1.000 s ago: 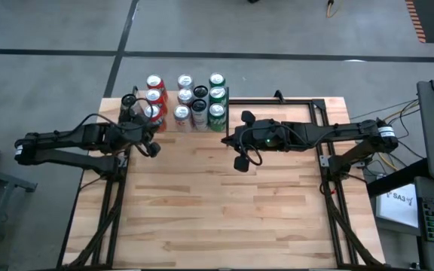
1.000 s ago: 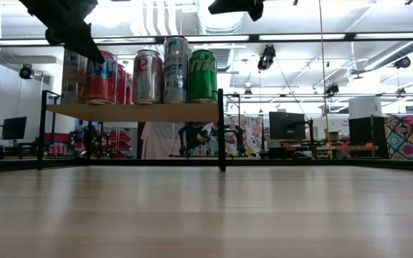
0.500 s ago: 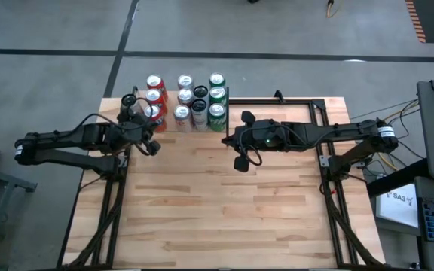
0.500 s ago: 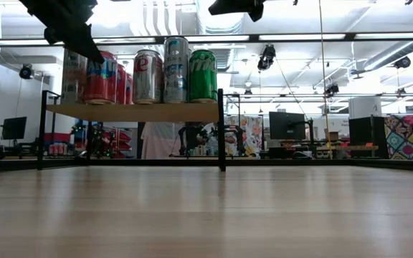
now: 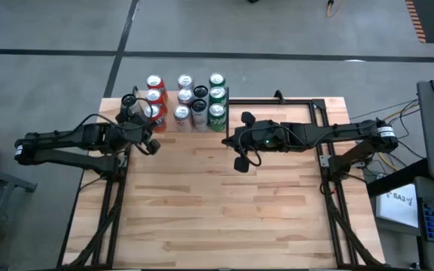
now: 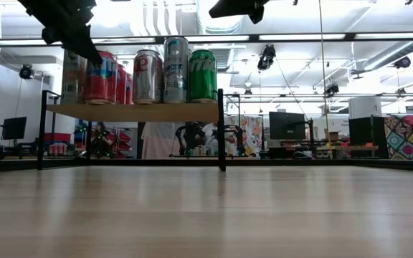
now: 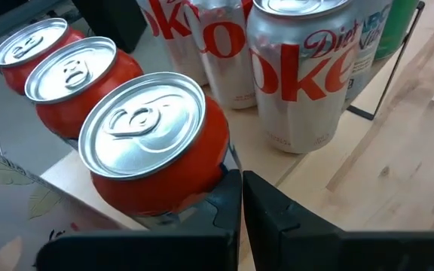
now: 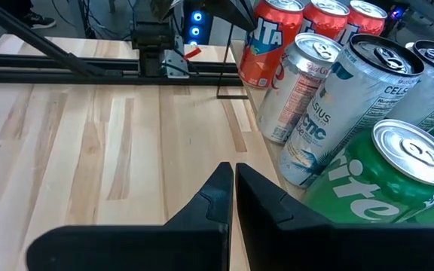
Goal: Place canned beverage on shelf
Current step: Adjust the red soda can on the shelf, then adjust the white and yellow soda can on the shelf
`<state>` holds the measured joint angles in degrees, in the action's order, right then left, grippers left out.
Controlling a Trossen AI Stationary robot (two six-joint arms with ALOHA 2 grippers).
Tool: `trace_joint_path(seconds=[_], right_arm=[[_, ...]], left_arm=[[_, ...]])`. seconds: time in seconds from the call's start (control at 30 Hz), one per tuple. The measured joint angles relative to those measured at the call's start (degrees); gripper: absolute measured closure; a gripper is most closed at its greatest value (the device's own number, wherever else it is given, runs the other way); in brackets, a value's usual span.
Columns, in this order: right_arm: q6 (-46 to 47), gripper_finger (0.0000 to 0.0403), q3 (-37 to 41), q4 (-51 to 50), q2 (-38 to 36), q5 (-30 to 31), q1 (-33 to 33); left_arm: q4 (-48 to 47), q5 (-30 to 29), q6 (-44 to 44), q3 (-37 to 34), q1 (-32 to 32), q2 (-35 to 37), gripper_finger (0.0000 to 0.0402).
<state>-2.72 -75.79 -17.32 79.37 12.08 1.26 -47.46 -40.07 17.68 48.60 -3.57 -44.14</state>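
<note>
Currently both my grippers are closed on nothing. Left gripper [image 5: 154,147] hangs just off the shelf [image 6: 131,112] at its 7 o'clock corner, fingers [image 7: 273,214] pressed together right beside the nearest red can [image 7: 153,154], possibly brushing it; I cannot tell for sure. Right gripper [image 5: 227,140] hangs at the shelf's 5 o'clock corner, fingers [image 8: 213,197] shut, near the green can [image 8: 383,181] but apart from it.

Cans: on top view I count about 11 on the shelf, in 4 columns. 3 red at 9 o'clock, silver and dark cans [image 5: 200,92] in the middle, 3 green [image 5: 216,95] at 3 o'clock. Low view shows them upright on the board. Diet cola can [image 7: 300,71] stands next to the red row.

Tabletop [image 5: 224,203]: no loose can visible anywhere on it.

Judgement: placing looks finished, or nearly. Every can in view already sits on the shelf, and neither gripper carries 1. What is left, as far as I can see, is backing both arms away without nudging the outer cans.
</note>
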Motion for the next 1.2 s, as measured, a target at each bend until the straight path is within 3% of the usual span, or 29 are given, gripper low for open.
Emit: trace_joint_path(seconds=[0.07, 0.17, 0.27, 0.33, 0.47, 0.6, 0.73, 0.97, 1.1, 1.2], right_arm=[[-0.04, 0.0394, 0.00, 0.00, 0.00, 0.00, 0.00], [0.04, 0.0394, 0.00, -0.01, 0.00, 0.00, 0.00], [0.05, 0.0394, 0.00, -0.19, 0.00, -0.02, 0.00], [-0.24, 0.0394, 0.00, -0.22, 0.00, -0.03, 0.00], [-0.95, 0.0394, 0.00, -0.22, 0.00, -0.04, 0.00], [-0.98, 0.0394, 0.00, -0.25, 0.00, -0.04, 0.00], [-0.98, 0.0394, 0.00, -0.33, 0.00, -0.07, 0.00], [-1.05, 0.0394, 0.00, -0.33, 0.00, -0.07, 0.00], [-0.87, 0.0394, 0.00, -0.33, 0.00, -0.07, 0.00], [-0.81, 0.0394, 0.00, -0.37, 0.00, -0.07, 0.00]], left_arm=[[0.04, 0.63, 0.31, 0.01, 0.00, 0.00, 0.0402], [-0.02, 7.15, 0.41, 1.42, 0.04, 0.04, 0.0402], [0.12, 13.98, 0.22, 5.65, 0.17, 0.09, 0.0402], [0.40, 15.56, -0.39, 9.60, 0.17, -0.13, 0.0402], [-2.62, 9.25, -5.63, 18.72, 0.00, -1.55, 0.0402], [-12.43, -2.92, -7.48, 30.33, -0.09, -5.59, 0.0402], [-22.48, -8.41, -9.46, 40.37, -0.63, -10.33, 0.0402], [-31.63, -8.85, -13.10, 50.46, -5.03, -17.42, 0.0402], [-33.93, -8.15, -16.83, 51.54, -10.12, -20.27, 0.0402], [-35.11, -3.67, -20.28, 51.39, -15.68, -22.07, 0.0402]])
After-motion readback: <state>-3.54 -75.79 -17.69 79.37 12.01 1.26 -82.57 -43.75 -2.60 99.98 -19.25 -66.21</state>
